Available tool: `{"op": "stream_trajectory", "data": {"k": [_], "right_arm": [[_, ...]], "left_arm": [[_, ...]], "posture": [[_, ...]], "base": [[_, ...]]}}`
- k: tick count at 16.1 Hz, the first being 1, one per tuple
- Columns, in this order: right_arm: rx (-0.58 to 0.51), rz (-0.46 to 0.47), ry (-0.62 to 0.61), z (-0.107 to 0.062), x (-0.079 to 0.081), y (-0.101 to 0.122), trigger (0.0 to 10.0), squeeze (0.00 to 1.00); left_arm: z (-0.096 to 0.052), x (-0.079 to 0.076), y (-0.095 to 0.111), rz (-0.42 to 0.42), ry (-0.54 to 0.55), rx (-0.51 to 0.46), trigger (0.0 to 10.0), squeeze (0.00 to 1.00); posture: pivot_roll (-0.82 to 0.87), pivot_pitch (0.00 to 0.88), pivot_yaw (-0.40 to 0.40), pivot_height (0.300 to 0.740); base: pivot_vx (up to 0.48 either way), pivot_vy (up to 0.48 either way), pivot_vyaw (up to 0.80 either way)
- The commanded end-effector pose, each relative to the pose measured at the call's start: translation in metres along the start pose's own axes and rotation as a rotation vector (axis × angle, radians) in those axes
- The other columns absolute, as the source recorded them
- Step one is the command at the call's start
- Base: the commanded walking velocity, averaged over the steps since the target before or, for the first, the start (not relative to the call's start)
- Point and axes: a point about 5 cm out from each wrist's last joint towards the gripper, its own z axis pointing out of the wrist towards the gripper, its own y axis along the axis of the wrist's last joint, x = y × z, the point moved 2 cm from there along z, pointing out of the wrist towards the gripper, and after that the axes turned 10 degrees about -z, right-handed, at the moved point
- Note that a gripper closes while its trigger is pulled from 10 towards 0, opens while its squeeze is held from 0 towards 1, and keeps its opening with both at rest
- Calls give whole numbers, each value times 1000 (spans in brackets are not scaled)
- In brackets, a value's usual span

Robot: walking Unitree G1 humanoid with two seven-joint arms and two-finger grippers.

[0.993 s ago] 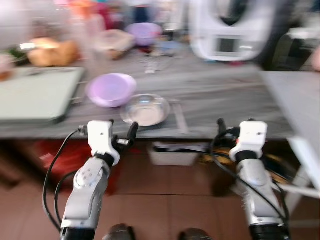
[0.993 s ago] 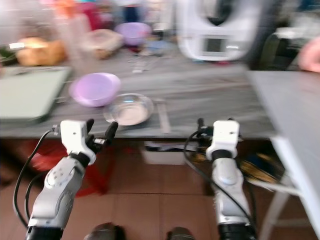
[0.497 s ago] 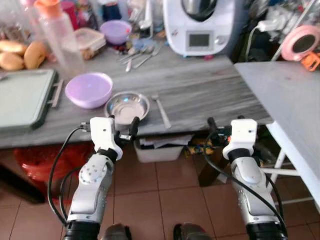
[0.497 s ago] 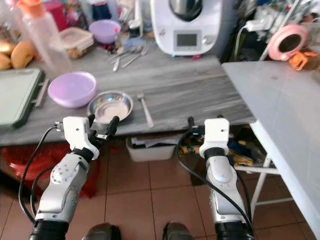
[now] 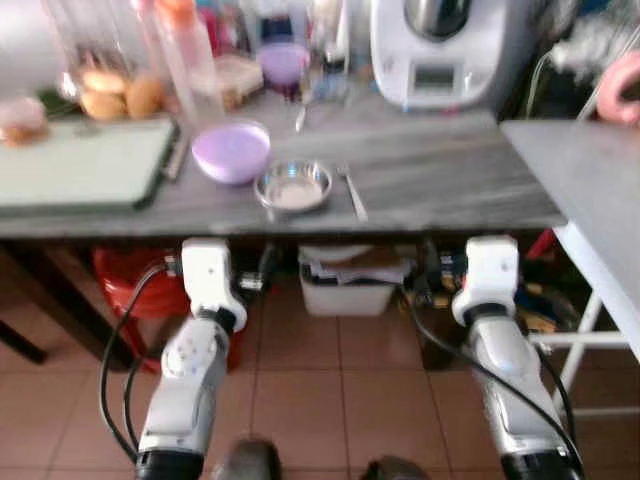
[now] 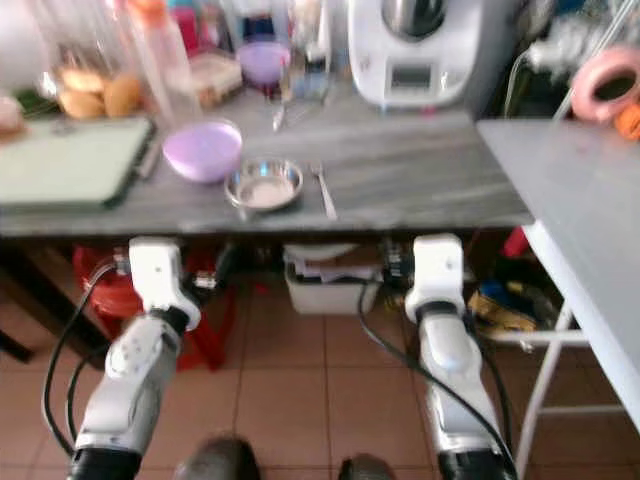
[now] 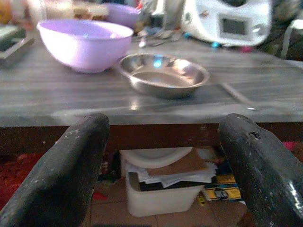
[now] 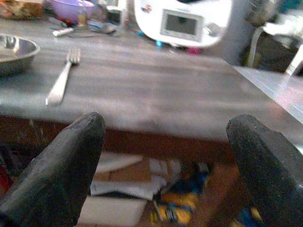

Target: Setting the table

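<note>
A grey wooden table [image 5: 440, 180] holds a light purple bowl [image 5: 231, 151], a small steel bowl [image 5: 293, 186] just in front of it, and a fork [image 5: 352, 193] to the right of the steel bowl. Both arms are held out in front of me, short of the table's front edge. In the left wrist view my left gripper [image 7: 164, 124] is open and empty, and it faces the steel bowl [image 7: 163, 74] and the purple bowl [image 7: 85, 43]. My right gripper [image 8: 166, 121] is open and empty too, with the fork [image 8: 60, 81] ahead of it on the tabletop.
A green cutting board [image 5: 80, 165], bread rolls [image 5: 120, 95], a clear bottle [image 5: 190, 50], another purple bowl [image 5: 283, 62] and a white kitchen machine [image 5: 445, 45] stand farther back. A white bin [image 5: 345, 290] and a red stool [image 5: 130, 285] sit under the table. A white table [image 5: 590, 180] stands at the right.
The whole view has pulled back and blurred, so the table looks farther off and both grippers now sit short of its front edge. The bowls and fork stay put. Both grippers remain open.
</note>
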Motion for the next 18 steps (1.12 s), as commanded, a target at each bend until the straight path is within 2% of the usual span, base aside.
{"op": "stream_trajectory", "data": {"k": [1, 4, 10, 14, 15, 17, 18], "right_arm": [[22, 12, -31, 0, -6, -3, 10000, 0], [34, 23, -49, 2, -8, -4, 10000, 0], [24, 36, -38, 6, 2, 1, 10000, 0], [30, 4, -65, 10, -3, 3, 10000, 0], [15, -43, -72, 11, -3, 4, 10000, 0], [-4, -21, -42, 9, 1, 5, 10000, 0], [-30, -54, -31, 9, 2, 8, 10000, 0]], "left_arm": [[3, 0, 6, 22, -13, -14, 10000, 0], [4, 1, 5, 28, -16, -10, 10000, 0], [5, -1, 4, 27, -18, -11, 10000, 0], [8, -2, 6, 26, -16, -25, 10000, 0], [8, -2, 7, 29, -16, -32, 10000, 0], [8, -2, 8, 29, -22, -42, 10000, 0], [7, -2, 8, 27, -29, -51, 10000, 0]], "posture": [[-59, 0, 15, 740], [-56, 0, 17, 740], [-55, 0, 20, 740], [-62, 0, 17, 740], [-64, 0, 17, 740], [-66, 0, 17, 740], [-66, 0, 17, 740]], "base": [[-274, 0, 0], [-274, 0, 0], [-271, 0, 0], [-137, 0, 0], [0, 0, 0], [0, 0, 0], [0, 0, 0]]}}
